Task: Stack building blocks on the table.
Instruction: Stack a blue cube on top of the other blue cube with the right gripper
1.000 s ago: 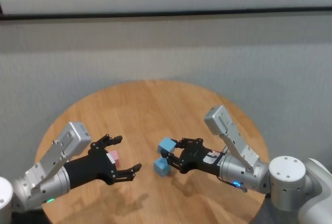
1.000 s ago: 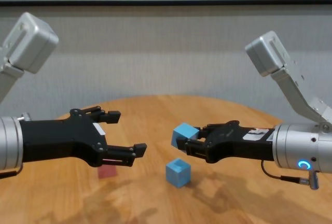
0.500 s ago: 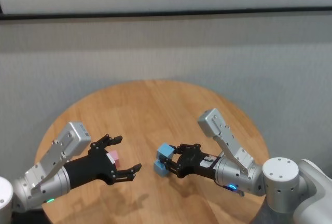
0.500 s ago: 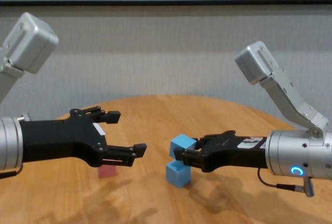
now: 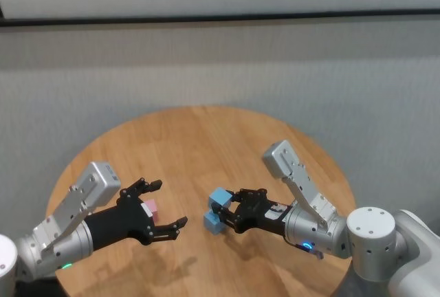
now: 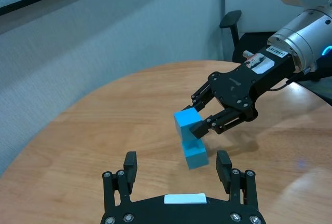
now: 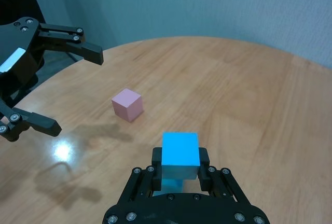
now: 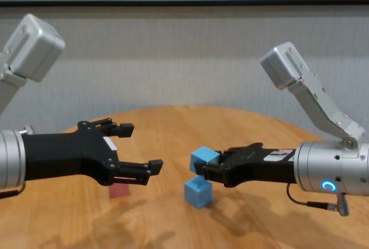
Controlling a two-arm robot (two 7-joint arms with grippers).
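My right gripper (image 5: 227,207) is shut on a light blue block (image 5: 218,197) and holds it tilted just over the second light blue block (image 5: 212,223), which sits on the round wooden table (image 5: 206,139). The chest view shows the held block (image 8: 204,158) close over the lower block (image 8: 198,192), slightly offset; I cannot tell whether they touch. The right wrist view shows the held block (image 7: 180,154) between my fingers. The pink block (image 5: 150,208) sits on the table to the left. My left gripper (image 5: 169,203) is open and empty, hovering on the near side of it.
A grey wall stands behind the table. The table's far half (image 8: 173,122) carries nothing. An office chair (image 6: 231,24) shows beyond the table in the left wrist view.
My right gripper has come down a little with the light blue block, still just over the other blue block. My left arm has not moved.
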